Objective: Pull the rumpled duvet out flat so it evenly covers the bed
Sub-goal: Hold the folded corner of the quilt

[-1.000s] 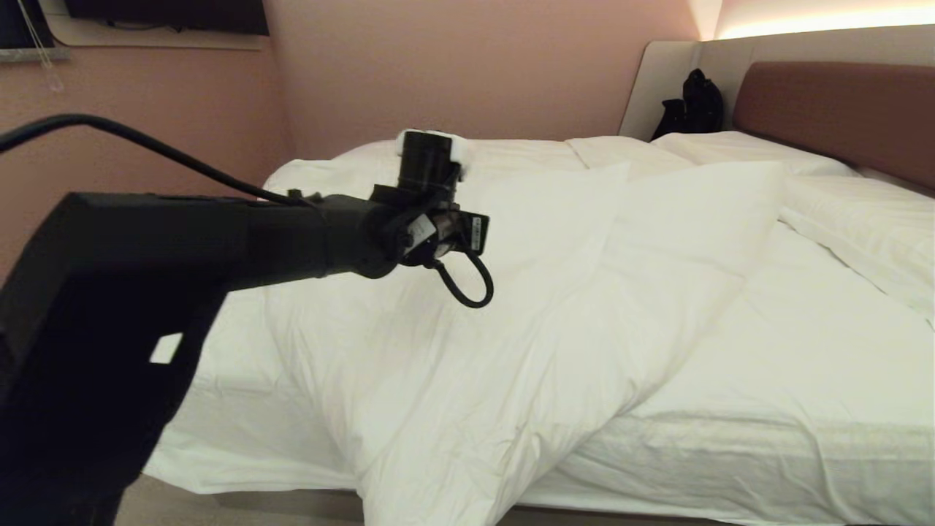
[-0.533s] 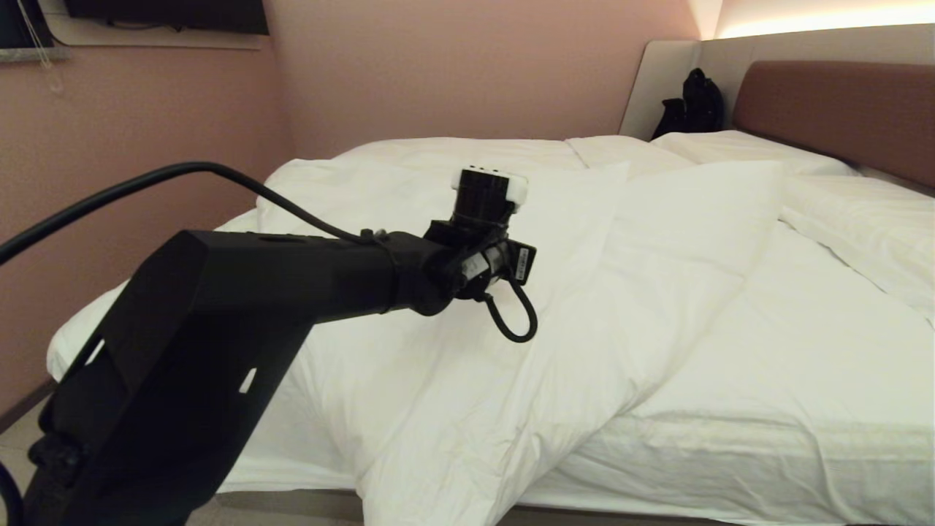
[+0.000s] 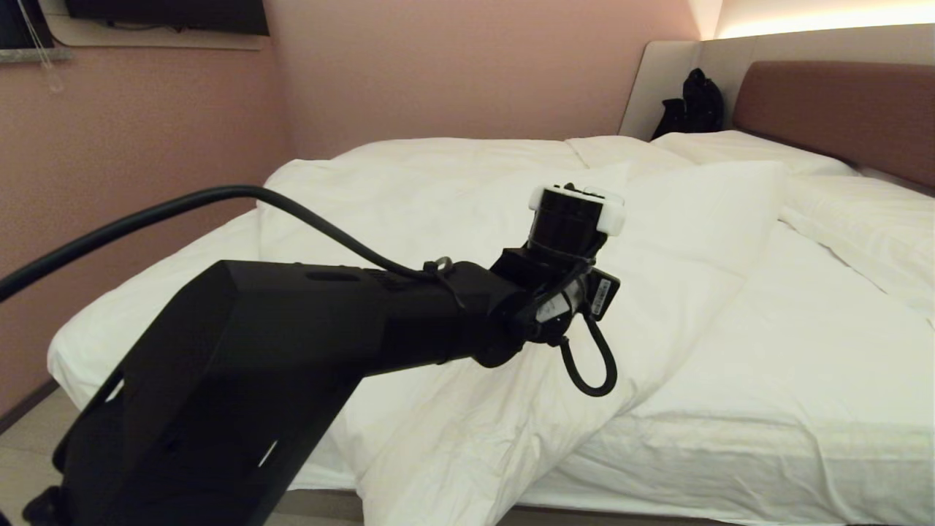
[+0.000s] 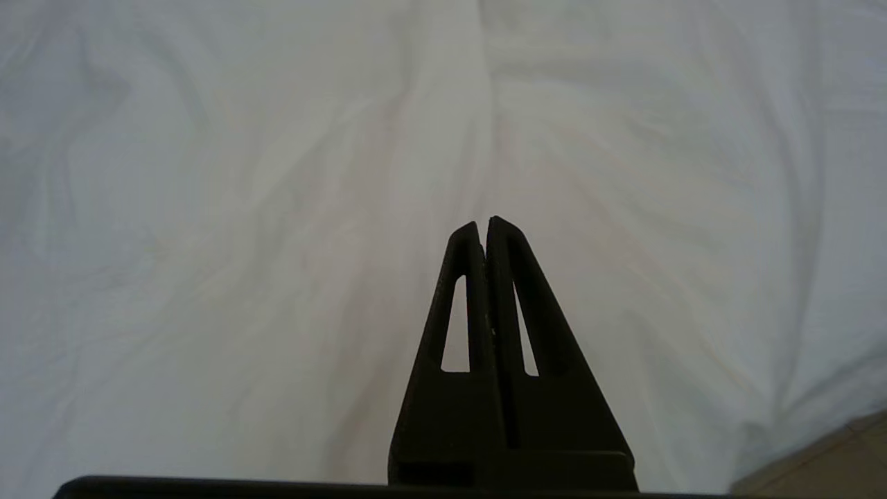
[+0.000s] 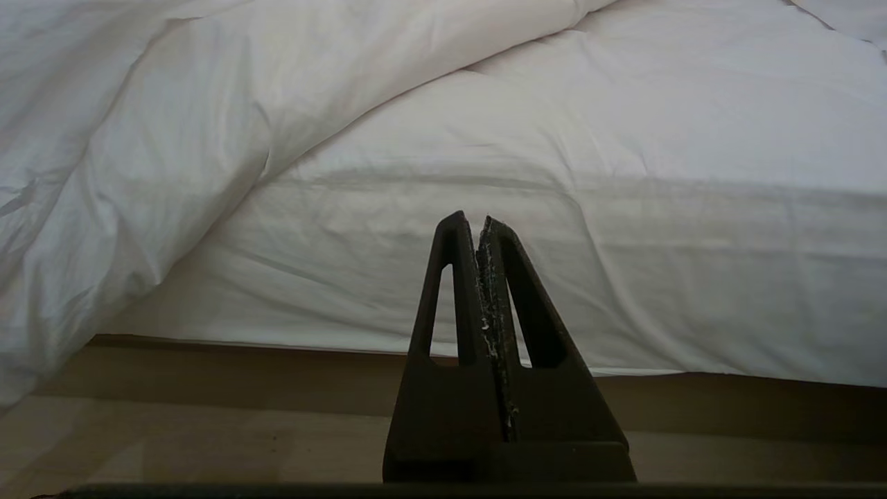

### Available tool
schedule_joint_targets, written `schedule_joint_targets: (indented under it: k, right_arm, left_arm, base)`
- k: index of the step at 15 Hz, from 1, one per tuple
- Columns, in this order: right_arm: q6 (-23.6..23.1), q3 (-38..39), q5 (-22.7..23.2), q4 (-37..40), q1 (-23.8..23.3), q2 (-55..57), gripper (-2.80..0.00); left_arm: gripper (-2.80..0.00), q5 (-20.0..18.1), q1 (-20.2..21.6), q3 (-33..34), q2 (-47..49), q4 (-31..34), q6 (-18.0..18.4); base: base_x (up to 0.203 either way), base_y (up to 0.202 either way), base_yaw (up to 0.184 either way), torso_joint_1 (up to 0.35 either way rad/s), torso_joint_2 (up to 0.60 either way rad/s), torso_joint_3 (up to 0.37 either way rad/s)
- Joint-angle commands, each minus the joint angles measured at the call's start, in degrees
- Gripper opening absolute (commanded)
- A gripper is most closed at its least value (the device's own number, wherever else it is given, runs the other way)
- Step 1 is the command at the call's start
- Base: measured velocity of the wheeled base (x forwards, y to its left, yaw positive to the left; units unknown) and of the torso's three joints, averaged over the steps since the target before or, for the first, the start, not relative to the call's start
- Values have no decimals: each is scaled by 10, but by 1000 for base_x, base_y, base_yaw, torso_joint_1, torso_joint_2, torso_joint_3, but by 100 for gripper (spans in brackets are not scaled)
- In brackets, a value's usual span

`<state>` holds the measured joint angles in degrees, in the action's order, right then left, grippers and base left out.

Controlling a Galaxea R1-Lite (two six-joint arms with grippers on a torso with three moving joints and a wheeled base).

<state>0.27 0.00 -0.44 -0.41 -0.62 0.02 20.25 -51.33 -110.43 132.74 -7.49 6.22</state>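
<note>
Fingers of the left gripper (image 4: 483,225) are pressed together with nothing between them in the left wrist view, hanging over the wrinkled white duvet (image 4: 277,208), which fills almost the whole of that view; a sliver of wooden floor (image 4: 824,457) shows at one corner. From the head view, the left arm (image 3: 329,343) reaches out over the near side of the bed (image 3: 767,467), its wrist above the duvet (image 3: 453,219), which lies bunched toward the robot's left and spills over the near edge toward the floor, leaving the sheeted mattress bare on the right. Pillows (image 3: 862,219) lie by the reddish-brown headboard (image 3: 840,109), and a black bag (image 3: 694,106) stands at the far corner. Right wrist view: the right gripper (image 5: 471,222) has its fingers shut tight and empty, low before the mattress side, with the duvet (image 5: 138,138) draped down beside it.
</note>
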Motion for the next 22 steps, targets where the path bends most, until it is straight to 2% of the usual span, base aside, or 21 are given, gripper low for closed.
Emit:
schedule_joint_targets:
  k: [1,8,9,12,17,19,22]
  right_arm:
    - [0,0,0,0,0,0,-280]
    - [0,0,0,0,0,0,-280]
    - [0,0,0,0,0,0,-280]
    - [0,0,0,0,0,0,-280]
    - [0,0,0,0,0,0,-280]
    - [0,0,0,0,0,0,-280]
    - [0,0,0,0,0,0,-280]
  left_arm:
    - [-280,2,-19,10,0,-1,0]
    - [-280,10,-28,36,12,-18,2]
    - [0,15,-28,36,17,-22,2]
    - [0,23,-28,36,29,-39,3]
    - [0,95,-38,35,45,-44,12]
    - [0,133,-41,32,59,-48,30]
    - [0,153,-43,33,72,-74,62]
  base:
    - [0,0,0,0,0,0]
    - [0,0,0,0,0,0]
    - [0,0,0,0,0,0]
    - [0,0,0,0,0,0]
    - [0,0,0,0,0,0]
    - [0,0,0,0,0,0]
    - [0,0,0,0,0,0]
